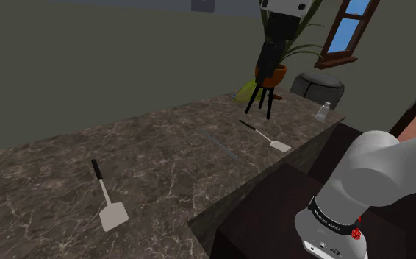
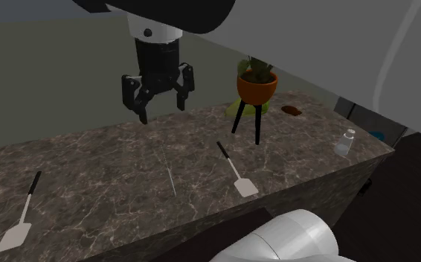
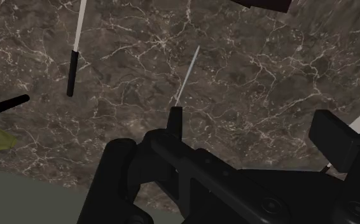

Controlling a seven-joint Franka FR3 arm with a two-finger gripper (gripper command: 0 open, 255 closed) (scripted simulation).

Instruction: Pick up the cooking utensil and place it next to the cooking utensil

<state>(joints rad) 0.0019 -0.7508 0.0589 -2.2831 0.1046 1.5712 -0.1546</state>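
Black-handled spatula [image 2: 233,169], below and beside pincer [image 2: 161,110]

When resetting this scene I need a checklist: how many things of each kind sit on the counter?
Spatulas: 2
Thin grey rod: 1
Small clear bottle: 1
Potted plant on black stand: 1
Small brown item: 1
Yellow-green item: 1
Total: 7

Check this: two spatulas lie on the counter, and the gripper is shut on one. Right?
Wrong: the gripper is open above the counter, holding neither the spatula by the plant nor the other spatula. The second exterior view shows it.
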